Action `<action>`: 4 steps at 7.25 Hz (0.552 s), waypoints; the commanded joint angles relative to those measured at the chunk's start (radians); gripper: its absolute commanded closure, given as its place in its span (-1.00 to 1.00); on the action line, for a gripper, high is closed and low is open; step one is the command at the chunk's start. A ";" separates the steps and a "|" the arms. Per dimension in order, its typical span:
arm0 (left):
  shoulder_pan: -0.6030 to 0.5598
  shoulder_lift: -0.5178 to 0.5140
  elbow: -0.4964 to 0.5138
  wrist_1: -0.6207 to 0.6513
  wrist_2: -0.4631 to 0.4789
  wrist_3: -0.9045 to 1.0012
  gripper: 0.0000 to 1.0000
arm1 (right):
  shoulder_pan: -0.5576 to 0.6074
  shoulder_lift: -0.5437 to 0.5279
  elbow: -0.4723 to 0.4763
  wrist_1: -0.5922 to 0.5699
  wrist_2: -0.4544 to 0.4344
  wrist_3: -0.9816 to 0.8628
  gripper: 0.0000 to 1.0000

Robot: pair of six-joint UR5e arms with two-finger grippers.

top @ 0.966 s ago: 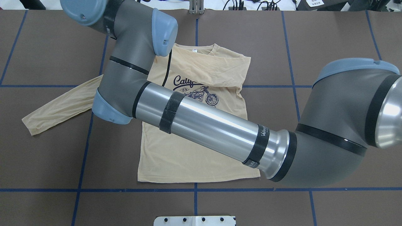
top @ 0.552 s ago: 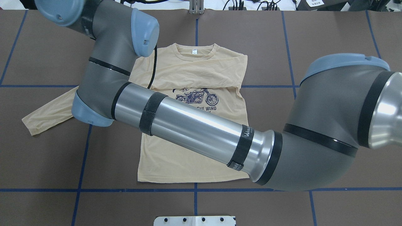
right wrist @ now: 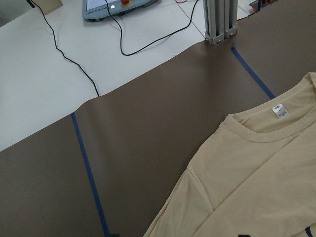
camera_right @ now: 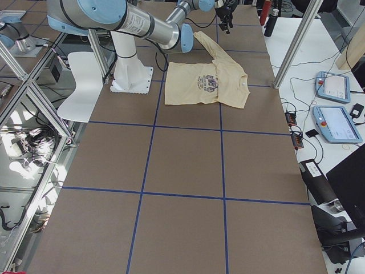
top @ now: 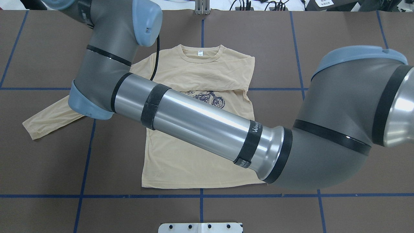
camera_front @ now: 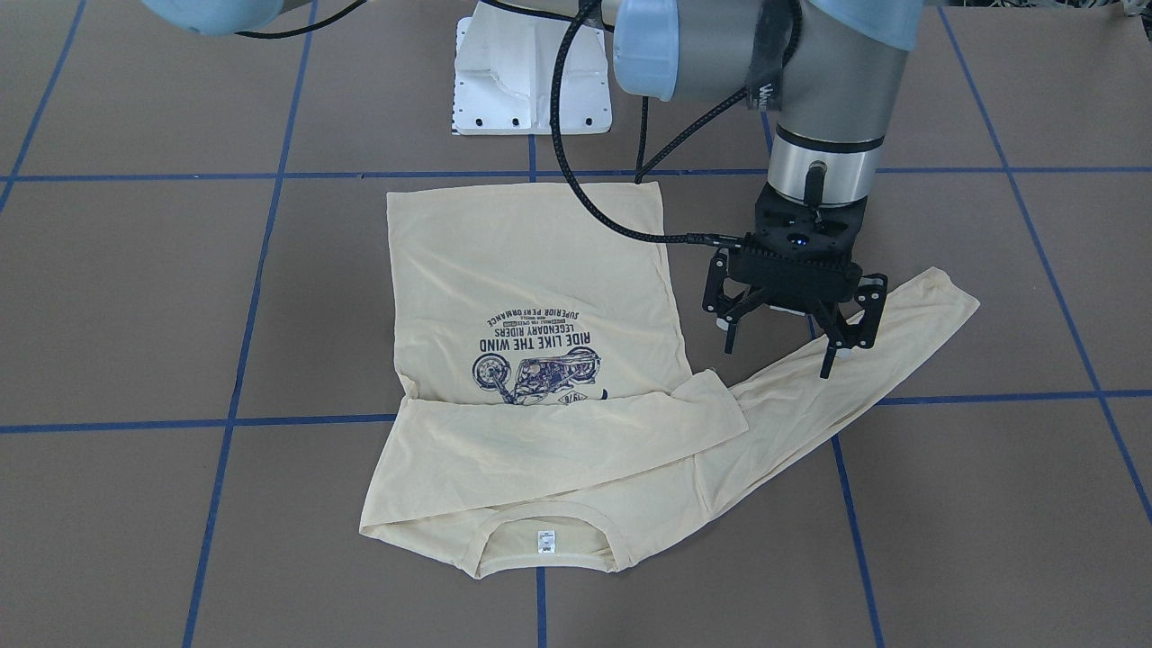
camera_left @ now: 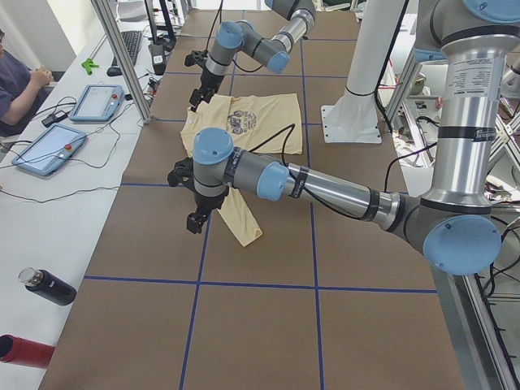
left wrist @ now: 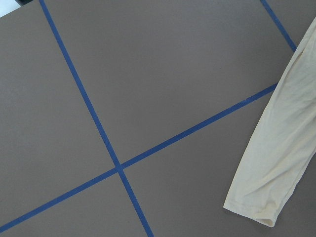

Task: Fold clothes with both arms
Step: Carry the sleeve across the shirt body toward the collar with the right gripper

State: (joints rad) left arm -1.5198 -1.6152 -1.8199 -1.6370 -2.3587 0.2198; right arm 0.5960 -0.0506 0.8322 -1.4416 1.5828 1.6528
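**Spread left gripper (camera_front: 778, 355) held past a sleeve's end**

The T-shirt (top: 194, 168) is laid flat, print up, at the middle of the table (top: 339, 38), collar far from the robot. One sleeve is folded across the chest and the other is stretched out to the robot's left. The right gripper (camera_left: 197, 93) is parted.

The T-shirt (top: 194, 168) lies on the table (top: 339, 32), collar far, one sleeve (top: 51, 116) stretched left, short of the left gripper (camera_front: 777, 362), the other across its chest.
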 commanded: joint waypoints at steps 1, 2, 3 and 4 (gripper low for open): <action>0.000 -0.012 -0.007 -0.017 -0.002 0.003 -1.00 | 0.063 -0.200 0.265 -0.077 0.138 -0.083 -0.98; 0.001 -0.006 -0.025 -0.018 -0.002 0.001 -1.00 | 0.086 -0.283 0.357 -0.133 0.163 -0.152 -0.98; 0.006 -0.005 -0.027 -0.029 -0.001 0.007 -1.00 | 0.105 -0.393 0.463 -0.152 0.198 -0.210 -0.98; 0.060 0.007 -0.026 -0.084 -0.001 -0.002 -1.00 | 0.128 -0.538 0.617 -0.155 0.213 -0.287 -0.99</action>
State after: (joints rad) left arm -1.5020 -1.6180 -1.8435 -1.6753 -2.3597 0.2228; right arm 0.6963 -0.4276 1.2798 -1.5790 1.7674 1.4539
